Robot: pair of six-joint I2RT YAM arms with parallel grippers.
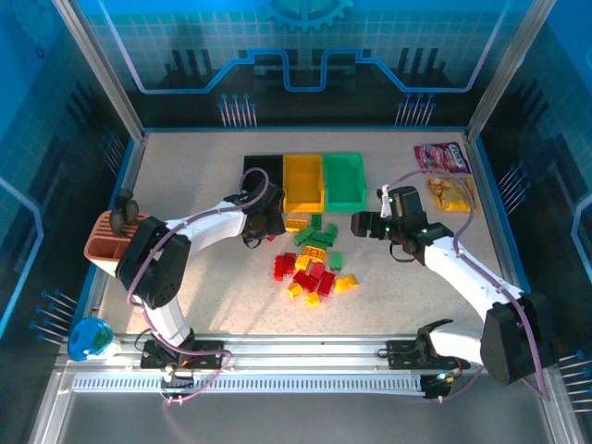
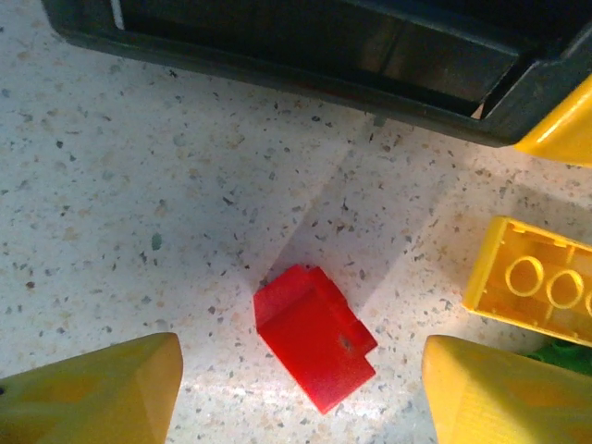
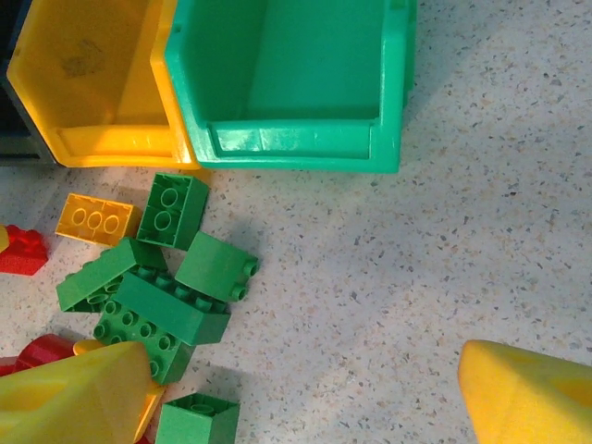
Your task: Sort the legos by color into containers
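Observation:
A loose pile of red, yellow and green legos lies in front of the containers: a black bin, a yellow bin and a green bin in a row. My left gripper hangs just below the black bin. Its yellow fingers stand apart on either side of a single red lego on the table, not touching it. My right gripper is open over bare table, right of several green legos and below the green bin.
A terracotta slotted holder and a blue cup stand at the left edge. Snack packets lie at the back right. A yellow lego lies just right of the red one, near the yellow bin's corner.

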